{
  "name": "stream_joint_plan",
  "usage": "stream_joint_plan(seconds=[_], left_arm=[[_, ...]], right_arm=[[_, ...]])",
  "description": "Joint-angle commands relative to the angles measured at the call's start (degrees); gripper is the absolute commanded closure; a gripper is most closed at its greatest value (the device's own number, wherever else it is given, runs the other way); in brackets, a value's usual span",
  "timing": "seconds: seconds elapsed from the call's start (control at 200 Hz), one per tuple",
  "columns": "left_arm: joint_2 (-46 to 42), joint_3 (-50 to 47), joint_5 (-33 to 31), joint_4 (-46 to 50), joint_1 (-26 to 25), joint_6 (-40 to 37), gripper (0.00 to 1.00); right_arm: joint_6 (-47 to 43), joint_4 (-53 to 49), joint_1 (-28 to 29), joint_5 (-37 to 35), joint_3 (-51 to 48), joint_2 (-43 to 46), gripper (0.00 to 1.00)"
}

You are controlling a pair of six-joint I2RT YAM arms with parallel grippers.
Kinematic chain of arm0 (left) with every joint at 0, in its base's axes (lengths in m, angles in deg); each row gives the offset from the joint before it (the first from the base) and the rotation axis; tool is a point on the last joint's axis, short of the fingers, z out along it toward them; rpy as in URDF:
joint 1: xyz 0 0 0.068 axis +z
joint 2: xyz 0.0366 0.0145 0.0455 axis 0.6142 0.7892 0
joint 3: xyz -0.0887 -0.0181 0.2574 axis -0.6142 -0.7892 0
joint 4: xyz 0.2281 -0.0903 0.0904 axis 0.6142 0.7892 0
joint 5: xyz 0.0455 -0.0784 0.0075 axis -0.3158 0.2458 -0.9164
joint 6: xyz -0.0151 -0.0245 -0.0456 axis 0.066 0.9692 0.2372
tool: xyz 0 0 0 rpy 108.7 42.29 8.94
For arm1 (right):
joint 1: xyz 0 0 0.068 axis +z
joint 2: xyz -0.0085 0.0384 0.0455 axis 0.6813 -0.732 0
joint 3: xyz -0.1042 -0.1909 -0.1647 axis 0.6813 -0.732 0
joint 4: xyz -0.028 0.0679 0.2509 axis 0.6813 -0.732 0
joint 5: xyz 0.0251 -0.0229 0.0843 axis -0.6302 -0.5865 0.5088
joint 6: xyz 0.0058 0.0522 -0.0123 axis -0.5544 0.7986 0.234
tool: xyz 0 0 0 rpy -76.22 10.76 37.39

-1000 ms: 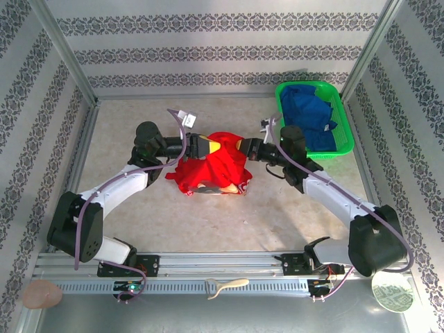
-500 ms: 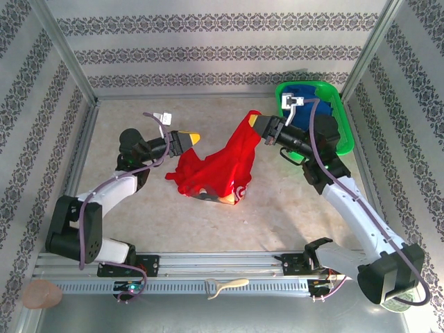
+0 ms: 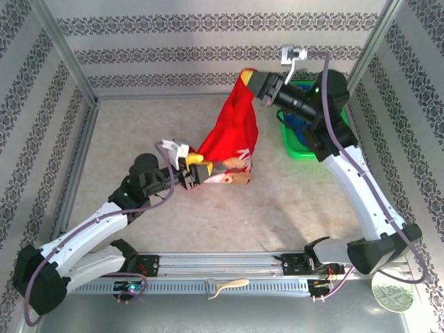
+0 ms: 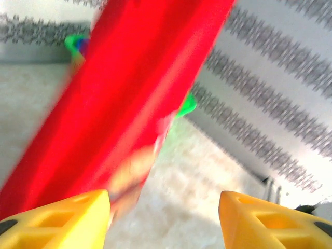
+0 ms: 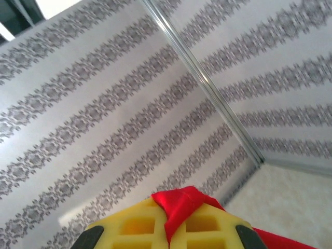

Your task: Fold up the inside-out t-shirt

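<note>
ok so the right gripper (image 3: pixel 254 84) is way up by the back wall, pinched tight on a fold of the inside-out t-shirt (image 3: pixel 232 132); on the right wrist cam you can see its yellow fingers (image 5: pixel 129 228) pressed together with a bit of red cloth poking up between them; the shirt hangs from there as a long red drape, and its bottom end with the white print sits bunched on the desk (image 3: pixel 125 132), roughly mid-desk.

the left gripper (image 3: pixel 197 172) is well above the desk, right at the lower left edge of that bunch; its jaws are spread apart with nothing clamped, and on the left wrist cam the red cloth runs diagonally just past one yellow finger (image 4: pixel 67 215); it's blurry, so can't tell if it's actually touching.

the green basket (image 3: pixel 297 150) with the blue garment (image 3: pixel 292 127) sits in the far right corner, partly behind the right arm, near the hanging shirt but not touching it.
</note>
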Motion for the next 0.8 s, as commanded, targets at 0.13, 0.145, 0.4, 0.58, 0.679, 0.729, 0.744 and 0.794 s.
stream_joint_plan(seconds=[0.13, 0.145, 0.4, 0.58, 0.679, 0.729, 0.744, 0.794], left_arm=[[10.1, 3.2, -20.5, 2.0, -3.9, -9.4, 0.40], [11.1, 4.0, -21.6, 2.1, -3.9, -9.7, 0.39], [25.2, 18.6, -25.6, 5.3, 0.2, -14.6, 0.41], [28.6, 26.0, -17.4, 9.1, 9.2, -12.6, 1.00], [28.8, 29.7, -15.5, 11.9, 15.0, -11.7, 1.00], [28.9, 31.5, -13.7, 13.3, 18.1, -10.7, 1.00], [28.9, 32.1, -13.1, 13.7, 19.2, -10.2, 1.00], [28.3, 33.1, -10.8, 14.9, 21.7, -8.7, 0.92]], right_arm=[[-4.7, -8.9, 3.1, -5.1, 21.0, -4.7, 1.00], [-4.8, -9.3, 3.2, -5.3, 21.9, -4.9, 1.00], [-8.2, -17.8, 3.8, -8.0, 39.6, -7.6, 1.00], [-10.4, -25.9, 3.5, -9.7, 56.1, -12.1, 1.00], [-10.9, -26.5, 3.4, -10.9, 56.8, -11.8, 1.00], [-11.3, -26.1, 3.4, -11.2, 55.4, -11.1, 1.00], [-11.3, -25.9, 3.5, -11.4, 54.8, -10.8, 1.00], [-11.5, -25.1, 3.6, -12.0, 52.6, -10.1, 1.00]])
